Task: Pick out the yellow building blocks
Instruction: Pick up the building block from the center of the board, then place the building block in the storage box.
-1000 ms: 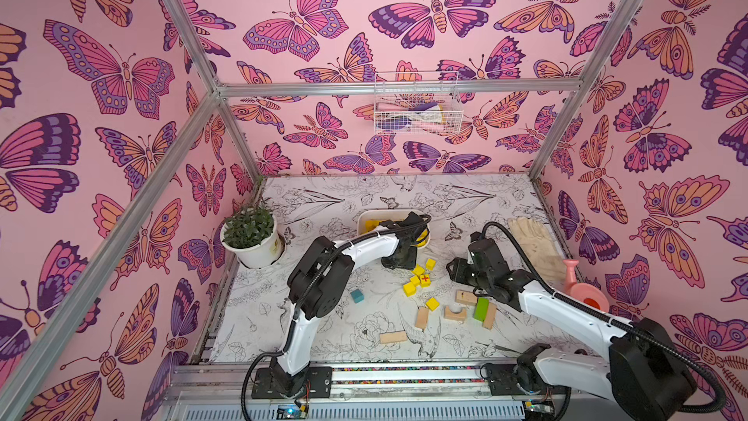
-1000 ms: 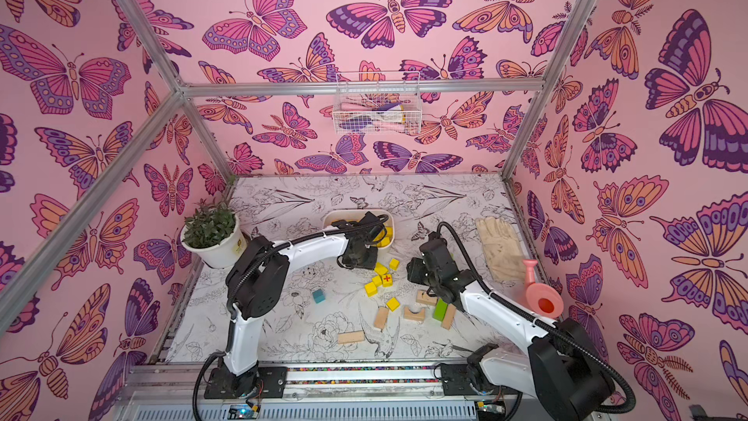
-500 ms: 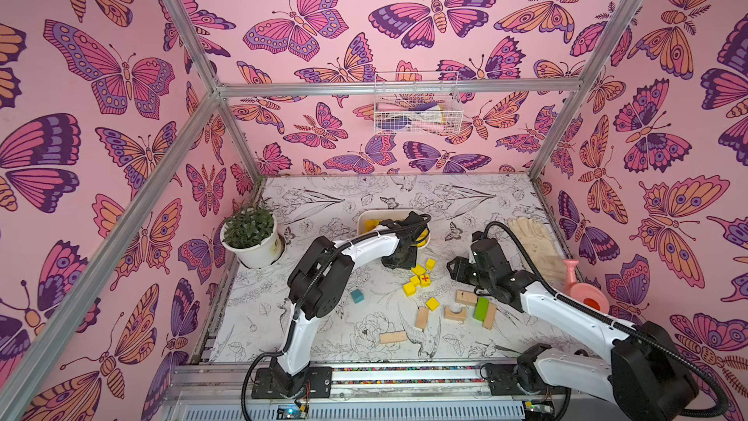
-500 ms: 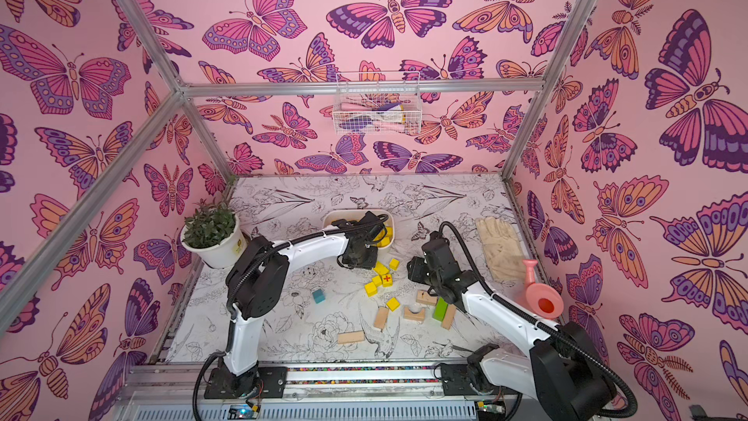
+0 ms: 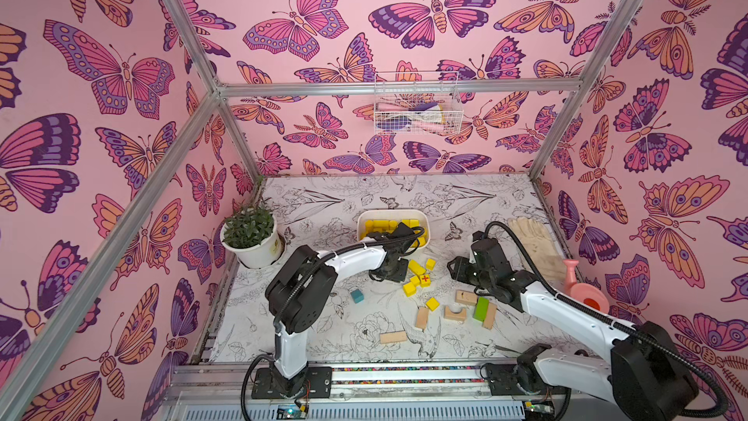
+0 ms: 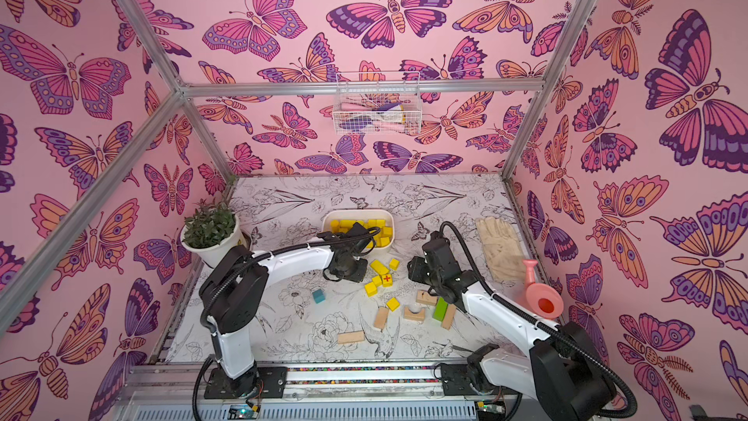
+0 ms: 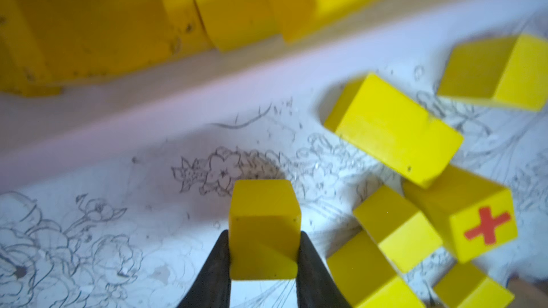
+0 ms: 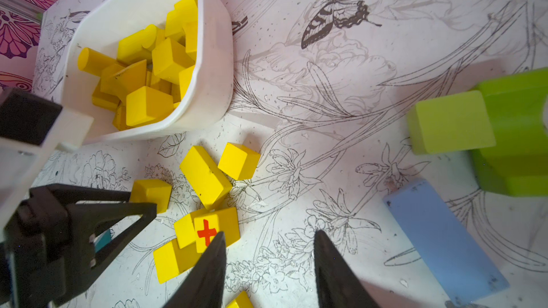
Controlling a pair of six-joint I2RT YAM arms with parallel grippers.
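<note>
Stretching between pink butterfly walls [image 5: 121, 74], a flower-sketched sheet [image 5: 324, 212] forms the work surface. On it, the left gripper [image 7: 264, 234] clamps one yellow cube [image 7: 262, 202]; the right gripper [image 8: 269, 234] gapes empty. Other yellow building blocks [image 5: 416, 267] fill the white bin [image 5: 390, 211] and scatter at its six o'clock.

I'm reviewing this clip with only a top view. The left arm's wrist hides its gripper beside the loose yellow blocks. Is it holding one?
Observer: Yes. The left wrist view shows the left gripper shut on a small yellow cube.
Operator: And the right gripper?
Observer: The right wrist view shows the right gripper open and empty, over the mat beside the cube with the red cross.
Operator: Is anything hidden near that arm?
Observer: A light blue block lies on the mat close to that gripper. Neither top view shows it.
</note>
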